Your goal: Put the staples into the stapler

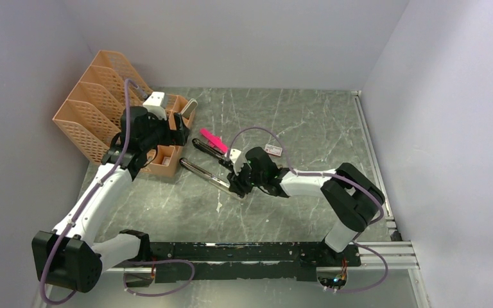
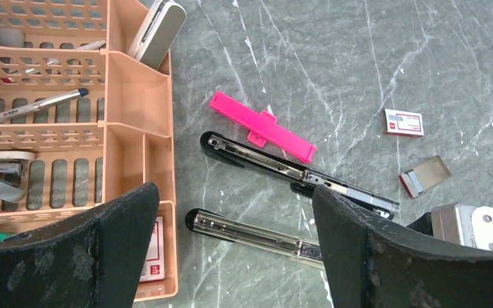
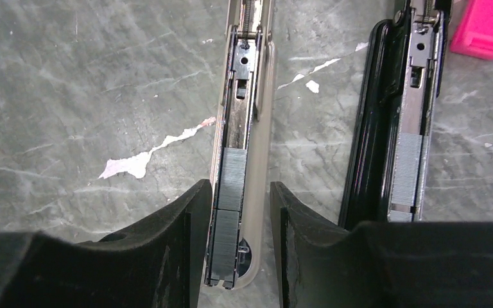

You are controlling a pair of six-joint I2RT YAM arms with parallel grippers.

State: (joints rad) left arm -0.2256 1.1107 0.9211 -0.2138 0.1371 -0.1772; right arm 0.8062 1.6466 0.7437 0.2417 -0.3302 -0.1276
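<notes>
Robot lab test cell: plain grey walls around a marbled tabletop; 2 arms on a rail

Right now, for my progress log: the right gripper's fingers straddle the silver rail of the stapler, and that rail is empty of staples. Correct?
Not quite. The right gripper does straddle the silver rail, but the rail holds a strip of staples, as the right wrist view shows.

Overhead, wrist cams; stapler prob. shared
</notes>
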